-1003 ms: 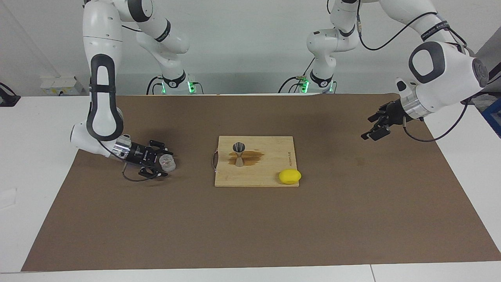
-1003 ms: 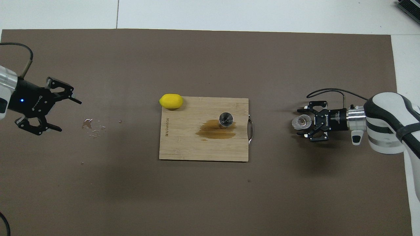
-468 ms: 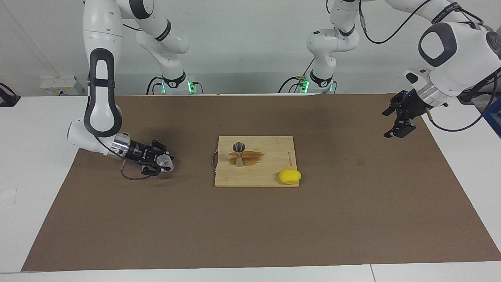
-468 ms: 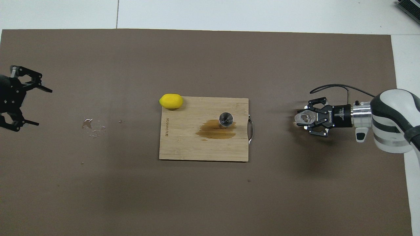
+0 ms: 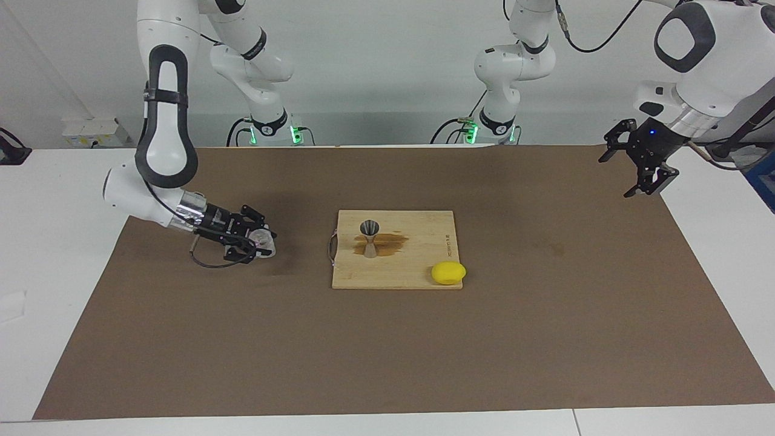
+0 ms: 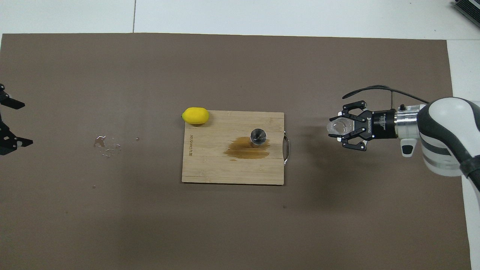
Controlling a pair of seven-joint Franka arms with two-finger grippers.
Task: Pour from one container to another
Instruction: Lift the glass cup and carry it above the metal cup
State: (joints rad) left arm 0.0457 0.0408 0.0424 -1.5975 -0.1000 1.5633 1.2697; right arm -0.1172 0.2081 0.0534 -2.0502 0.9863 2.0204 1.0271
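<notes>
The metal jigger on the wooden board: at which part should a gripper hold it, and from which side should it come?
Probably at the narrow waist of the jigger, which stands upright on the cutting board. Approach level from the right arm's end, where the board's edge is free.

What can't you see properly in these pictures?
- Whether the glass cup holds any liquid: too small and see-through in both views, and the right gripper wraps it.
- What is inside the jigger: its bowl looks dark in both views.
- Most of the left gripper in the overhead view: cut off by the edge.
</notes>
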